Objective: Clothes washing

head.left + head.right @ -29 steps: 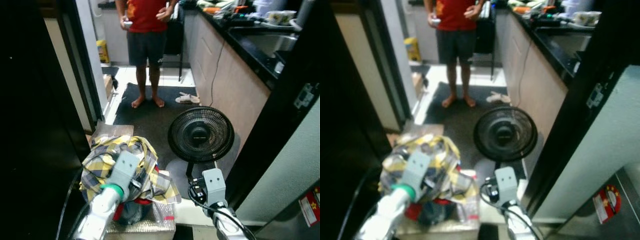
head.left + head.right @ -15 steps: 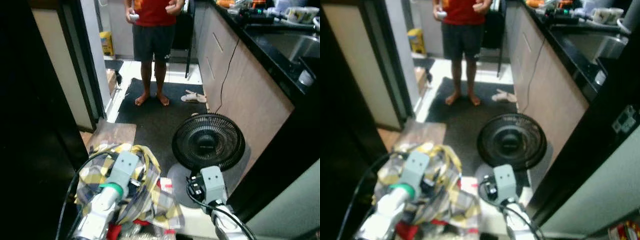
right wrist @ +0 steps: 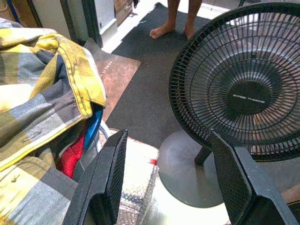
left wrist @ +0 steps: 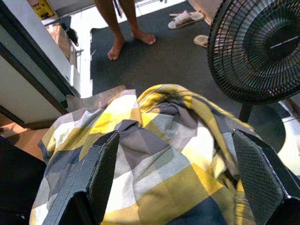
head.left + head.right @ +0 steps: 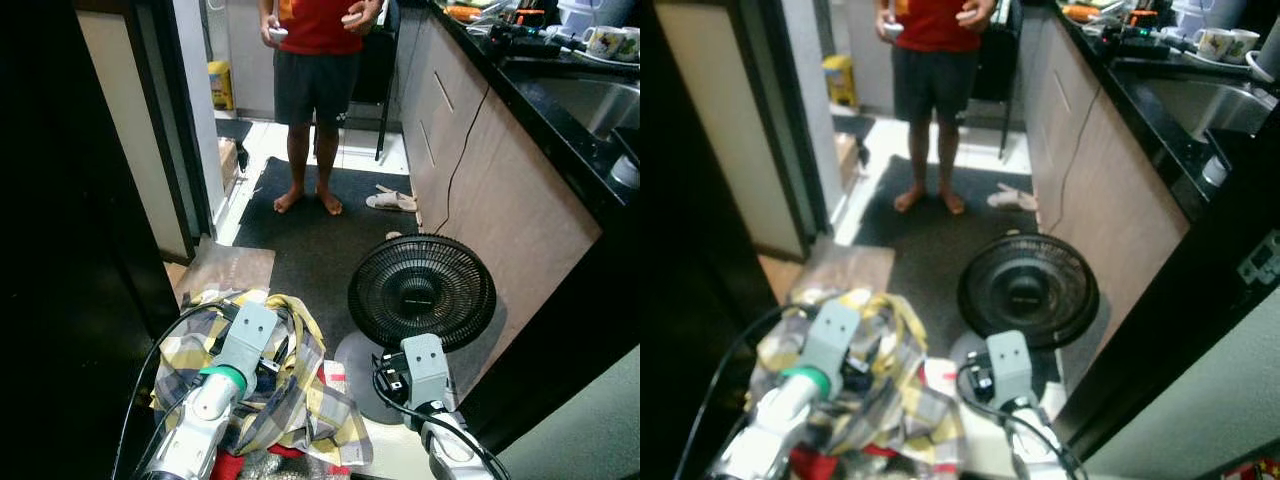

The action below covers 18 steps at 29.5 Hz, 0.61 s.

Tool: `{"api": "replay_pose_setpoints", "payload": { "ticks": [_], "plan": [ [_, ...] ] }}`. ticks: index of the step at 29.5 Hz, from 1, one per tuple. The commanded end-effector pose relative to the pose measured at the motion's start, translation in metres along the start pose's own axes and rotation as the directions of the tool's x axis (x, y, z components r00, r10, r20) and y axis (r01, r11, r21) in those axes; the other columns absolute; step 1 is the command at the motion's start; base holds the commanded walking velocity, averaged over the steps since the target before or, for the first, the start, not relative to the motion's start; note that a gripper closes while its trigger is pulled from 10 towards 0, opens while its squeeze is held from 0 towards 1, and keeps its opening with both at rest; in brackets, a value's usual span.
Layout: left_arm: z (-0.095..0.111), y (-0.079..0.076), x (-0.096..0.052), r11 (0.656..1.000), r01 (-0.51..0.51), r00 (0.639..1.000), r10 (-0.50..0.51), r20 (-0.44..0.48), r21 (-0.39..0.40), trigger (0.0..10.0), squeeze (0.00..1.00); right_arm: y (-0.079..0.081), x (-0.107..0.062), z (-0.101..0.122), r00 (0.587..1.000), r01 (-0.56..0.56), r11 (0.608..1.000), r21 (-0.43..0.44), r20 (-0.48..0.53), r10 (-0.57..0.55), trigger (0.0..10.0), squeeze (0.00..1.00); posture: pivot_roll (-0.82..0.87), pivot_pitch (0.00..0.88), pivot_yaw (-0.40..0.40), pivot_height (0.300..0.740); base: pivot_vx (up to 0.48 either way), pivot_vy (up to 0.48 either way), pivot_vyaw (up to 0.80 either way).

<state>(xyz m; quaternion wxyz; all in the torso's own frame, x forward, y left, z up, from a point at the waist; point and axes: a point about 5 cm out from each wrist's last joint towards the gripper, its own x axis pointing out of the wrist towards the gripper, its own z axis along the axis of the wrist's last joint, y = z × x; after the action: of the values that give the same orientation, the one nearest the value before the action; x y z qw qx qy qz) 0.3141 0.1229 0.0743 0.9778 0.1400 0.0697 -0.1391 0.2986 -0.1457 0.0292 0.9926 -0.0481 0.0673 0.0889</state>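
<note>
A yellow-and-grey plaid shirt (image 5: 275, 395) lies heaped on a pile of clothes in front of me, with a red garment (image 3: 71, 157) under it. My left gripper (image 4: 180, 180) hangs open just above the plaid shirt (image 4: 154, 187), with one finger to each side of its folds. My right gripper (image 3: 168, 187) is open too. It sits beside the pile and points toward the black floor fan (image 3: 239, 89). A blue rim (image 3: 93, 127) peeks out below the clothes.
The floor fan (image 5: 421, 293) stands right of the pile on a dark mat (image 5: 300, 235). A person (image 5: 315, 60) stands barefoot at the far end. A dark countertop (image 5: 545, 95) with cabinets runs along the right. A dark door frame (image 5: 150, 150) is at left, and slippers (image 5: 392, 201) lie on the mat.
The whole picture shifted as my camera moved, so the fan and person now sit differently in frame. Both arms keep the same pose by the clothes.
</note>
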Motion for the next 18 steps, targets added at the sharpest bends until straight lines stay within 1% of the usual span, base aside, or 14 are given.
{"api": "replay_pose_setpoints", "payload": {
  "ticks": [1, 18],
  "plan": [
    [-0.0077, -0.0026, -0.0020, 1.000, 0.011, 1.000, -0.011, -0.028, 0.004, 10.0, 0.00, -0.0011, -0.0036, -0.0065, 1.000, 0.002, 1.000, -0.003, -0.027, -0.002, 10.0, 0.00, 0.00, 0.000, 0.015, 0.740, 0.000, 0.000, 0.00],
    [-0.0087, -0.0036, -0.0019, 1.000, 0.017, 0.999, -0.017, -0.030, 0.005, 10.0, 0.00, -0.0016, -0.0034, -0.0063, 1.000, -0.001, 1.000, -0.005, -0.028, 0.001, 10.0, 0.00, 0.00, 0.000, 0.013, 0.740, 0.000, 0.000, 0.00]
  ]
}}
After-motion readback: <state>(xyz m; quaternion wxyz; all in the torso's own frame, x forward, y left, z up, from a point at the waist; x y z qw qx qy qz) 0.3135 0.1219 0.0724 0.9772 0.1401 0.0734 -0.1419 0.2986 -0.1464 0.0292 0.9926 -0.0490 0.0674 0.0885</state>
